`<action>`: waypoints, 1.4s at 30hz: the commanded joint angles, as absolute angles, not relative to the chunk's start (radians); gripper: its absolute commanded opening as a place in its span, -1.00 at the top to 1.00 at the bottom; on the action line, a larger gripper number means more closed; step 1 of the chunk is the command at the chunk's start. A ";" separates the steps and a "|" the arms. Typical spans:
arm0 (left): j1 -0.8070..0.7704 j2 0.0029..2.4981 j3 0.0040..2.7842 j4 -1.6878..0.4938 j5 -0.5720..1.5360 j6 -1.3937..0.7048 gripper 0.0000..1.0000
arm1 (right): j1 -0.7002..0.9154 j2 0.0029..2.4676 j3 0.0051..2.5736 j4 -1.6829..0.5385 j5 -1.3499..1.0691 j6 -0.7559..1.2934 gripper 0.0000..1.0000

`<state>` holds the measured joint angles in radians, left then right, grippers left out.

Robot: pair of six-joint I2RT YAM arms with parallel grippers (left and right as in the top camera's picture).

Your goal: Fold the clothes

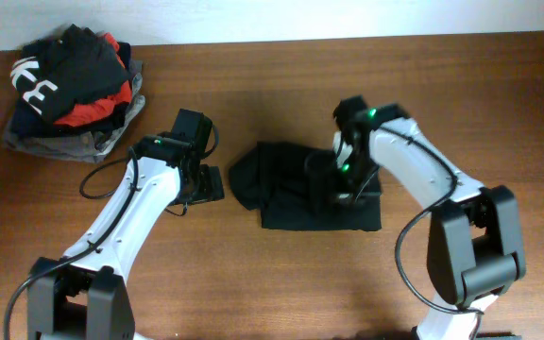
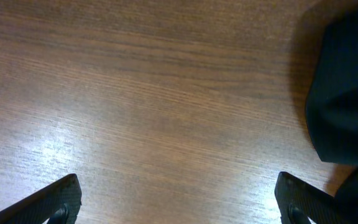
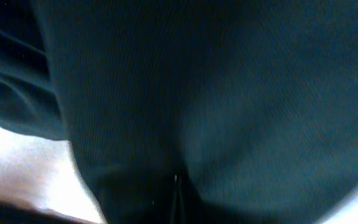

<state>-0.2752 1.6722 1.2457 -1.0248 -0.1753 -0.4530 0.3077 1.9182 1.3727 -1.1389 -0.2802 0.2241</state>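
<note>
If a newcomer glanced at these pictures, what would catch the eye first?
The black top lies bundled in the middle of the table, with the right gripper low over its right part. The left gripper hovers open over bare wood left of it, and a pile of garments sits in the far left corner.

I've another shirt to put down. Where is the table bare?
Bare wood: front strip between the arm bases, below the black top; back edge right of the garment pile. Crowded: the middle, left gripper beside the top, right gripper on it.
</note>
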 commanded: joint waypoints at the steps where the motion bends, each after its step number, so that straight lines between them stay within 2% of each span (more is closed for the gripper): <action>1: -0.272 1.678 1.244 -1.026 -0.179 -0.462 -0.99 | 0.351 1.917 1.281 -1.067 -0.385 0.229 0.92; 7: -0.272 1.678 1.244 -1.027 -0.179 -0.462 -0.98 | 0.364 1.908 1.267 -1.024 -0.381 0.297 0.92; 17: -0.272 1.678 1.244 -1.026 -0.178 -0.462 -0.99 | 0.322 1.826 1.544 -1.228 -0.359 0.260 0.89; 20: -0.272 1.678 1.244 -1.026 -0.178 -0.462 -0.98 | 0.327 1.832 1.539 -1.187 -0.355 0.259 0.76; 26: -0.272 1.678 1.244 -1.026 -0.158 -0.462 -0.98 | 0.328 1.873 1.480 -1.071 -0.356 0.271 0.75; 31: -0.272 1.678 1.244 -1.027 -0.151 -0.462 -0.98 | 0.328 1.915 1.389 -0.892 -0.355 0.271 0.71; 35: -0.272 1.678 1.244 -1.034 -0.083 -0.461 -0.98 | 0.326 1.956 1.367 -0.794 -0.349 0.271 0.69; 38: -0.272 1.678 1.244 -1.034 -0.025 -0.440 -0.98 | 0.320 1.961 1.369 -0.772 -0.321 0.277 0.70; 42: -0.272 1.678 1.242 -1.032 0.005 -0.394 -0.98 | 0.287 1.929 1.431 -0.848 -0.313 0.279 0.78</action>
